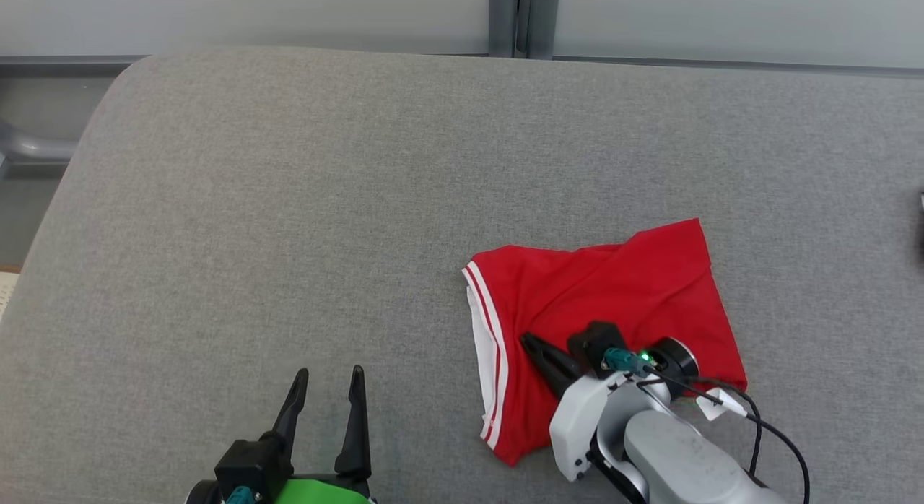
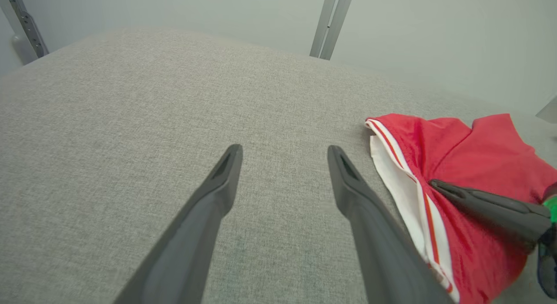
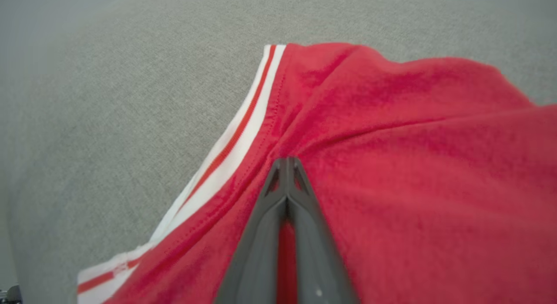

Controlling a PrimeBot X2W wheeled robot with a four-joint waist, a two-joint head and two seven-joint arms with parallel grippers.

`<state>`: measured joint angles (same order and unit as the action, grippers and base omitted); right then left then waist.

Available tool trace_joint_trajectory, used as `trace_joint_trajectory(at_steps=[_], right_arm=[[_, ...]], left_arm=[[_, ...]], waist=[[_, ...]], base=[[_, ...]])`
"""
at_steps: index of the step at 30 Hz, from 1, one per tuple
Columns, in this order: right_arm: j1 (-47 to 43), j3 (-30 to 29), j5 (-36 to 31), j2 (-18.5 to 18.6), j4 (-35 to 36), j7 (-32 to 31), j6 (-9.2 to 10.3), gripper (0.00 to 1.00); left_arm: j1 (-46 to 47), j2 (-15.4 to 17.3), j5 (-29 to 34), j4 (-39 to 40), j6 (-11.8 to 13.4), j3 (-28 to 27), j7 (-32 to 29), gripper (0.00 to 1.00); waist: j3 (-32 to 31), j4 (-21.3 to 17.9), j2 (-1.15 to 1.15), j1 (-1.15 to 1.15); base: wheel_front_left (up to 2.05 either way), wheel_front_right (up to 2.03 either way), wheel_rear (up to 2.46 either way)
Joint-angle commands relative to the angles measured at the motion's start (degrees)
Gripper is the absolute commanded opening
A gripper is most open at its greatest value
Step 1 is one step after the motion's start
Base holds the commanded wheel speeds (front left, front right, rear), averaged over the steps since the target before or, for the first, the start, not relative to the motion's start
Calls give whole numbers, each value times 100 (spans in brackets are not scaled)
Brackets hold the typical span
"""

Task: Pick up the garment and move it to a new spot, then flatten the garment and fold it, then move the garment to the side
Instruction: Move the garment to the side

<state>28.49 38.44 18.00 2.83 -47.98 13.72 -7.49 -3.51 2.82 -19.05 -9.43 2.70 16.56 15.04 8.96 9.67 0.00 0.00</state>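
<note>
A red garment (image 1: pixel 628 287) with a white and red striped hem (image 1: pixel 491 345) lies rumpled on the grey padded table (image 1: pixel 289 201), right of centre. My right gripper (image 1: pixel 527 339) is shut on a pinch of its red fabric just inside the hem; in the right wrist view the creases run into the closed tips (image 3: pixel 286 161). My left gripper (image 1: pixel 328 378) stands open over bare table to the garment's left, holding nothing. In the left wrist view the garment (image 2: pixel 478 156) and the right gripper (image 2: pixel 435 184) lie to the right of my open left gripper (image 2: pixel 283 151).
The table's rounded far-left corner (image 1: pixel 137 63) drops off to the floor. A wall with a metal post (image 1: pixel 523 20) runs behind the table. A white tag (image 1: pixel 713 405) sticks out beside my right wrist. A dark object (image 1: pixel 921 229) shows at the right edge.
</note>
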Motion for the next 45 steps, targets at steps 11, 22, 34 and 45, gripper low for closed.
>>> trace_joint_trajectory(at_steps=[11,22,34,45], right_arm=[[-696,382,241,16,299,93,1,0],[-1075,-503,135,61,1215,148,1,0],[-2496,-3090,-577,996,3130,150,4,47],[-3088,-4165,-609,1071,3033,150,4,100]], left_arm=[[-124,18,-75,10,-55,-31,15,100],[-395,18,11,-30,-92,-203,15,100],[-586,18,150,45,-207,-554,15,100],[-504,18,260,-50,-332,-754,14,100]], waist=[[-248,-223,0,0],[-625,-334,0,0],[-1011,-503,0,0],[-1137,-706,0,0]], base=[[0,0,0],[0,0,0],[0,0,0],[0,0,0]])
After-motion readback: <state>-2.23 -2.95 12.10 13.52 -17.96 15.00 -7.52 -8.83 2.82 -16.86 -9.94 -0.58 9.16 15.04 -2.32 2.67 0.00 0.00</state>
